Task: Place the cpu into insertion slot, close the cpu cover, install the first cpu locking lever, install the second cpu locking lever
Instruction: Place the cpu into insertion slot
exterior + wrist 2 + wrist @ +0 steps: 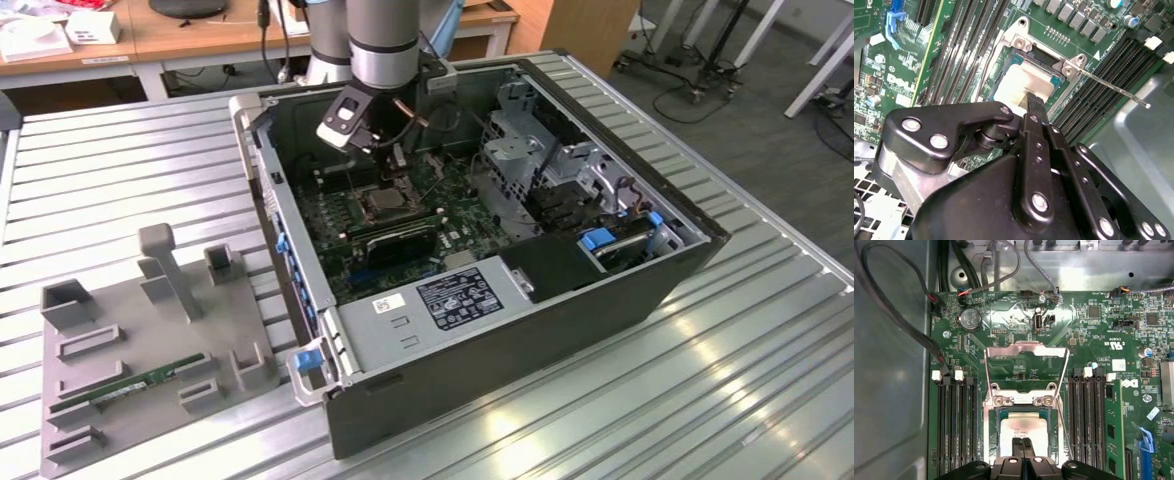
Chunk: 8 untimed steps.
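The cpu point(1026, 427) is seated in the socket point(988, 440); the cover point(1026, 347) is swung open behind the socket; a lever point(1114, 89) stands free beside it; the gripper point(1022, 441), fingers together and clamping nothing, is poised over the socket; closing and locking are judged undone.

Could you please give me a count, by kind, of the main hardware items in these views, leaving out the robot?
case: 1
tray: 1
memory stick: 2
cpu: 1
cpu cover: 1
Total: 6
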### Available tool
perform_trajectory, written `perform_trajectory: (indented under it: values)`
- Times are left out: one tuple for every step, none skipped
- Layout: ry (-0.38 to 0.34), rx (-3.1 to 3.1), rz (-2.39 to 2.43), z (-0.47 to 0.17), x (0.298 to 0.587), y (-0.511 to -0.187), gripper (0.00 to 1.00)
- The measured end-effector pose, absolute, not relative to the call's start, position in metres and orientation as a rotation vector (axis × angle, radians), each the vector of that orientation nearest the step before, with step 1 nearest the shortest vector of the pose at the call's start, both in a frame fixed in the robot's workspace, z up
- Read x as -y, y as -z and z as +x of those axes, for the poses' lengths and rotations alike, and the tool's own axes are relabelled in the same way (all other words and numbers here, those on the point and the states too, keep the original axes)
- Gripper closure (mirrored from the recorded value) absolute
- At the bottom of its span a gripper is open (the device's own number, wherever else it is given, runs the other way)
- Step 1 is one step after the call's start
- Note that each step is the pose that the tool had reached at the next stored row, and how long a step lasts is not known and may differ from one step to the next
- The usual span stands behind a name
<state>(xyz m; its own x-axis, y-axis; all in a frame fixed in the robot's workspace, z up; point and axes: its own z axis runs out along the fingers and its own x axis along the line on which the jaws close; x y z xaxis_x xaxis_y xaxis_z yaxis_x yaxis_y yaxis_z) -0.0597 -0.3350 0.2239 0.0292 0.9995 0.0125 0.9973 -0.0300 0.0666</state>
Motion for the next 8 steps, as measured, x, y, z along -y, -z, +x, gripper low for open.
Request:
perform_trajectory:
  values:
    - [-0.086,-2.160,2.225,-0.060,0.335,-0.226,0.89]
    - [-0.086,-2.160,2.225,-0.060,0.335,-0.228,0.89]
    - [-0.086,-2.160,2.225,-0.060,0.335,-0.231,0.89]
    - [-0.086,-2.160,2.225,-0.060,0.335,-0.233,0.89]
    - [-0.086,-2.160,2.225,-0.060,0.335,-0.236,0.89]
    - [-0.086,-2.160,2.225,-0.060,0.335,-0.238,0.89]
    - [-0.086,-2.160,2.225,-0.060,0.335,-0.240,0.89]
    - [-0.086,-2.160,2.225,-0.060,0.335,-0.242,0.89]
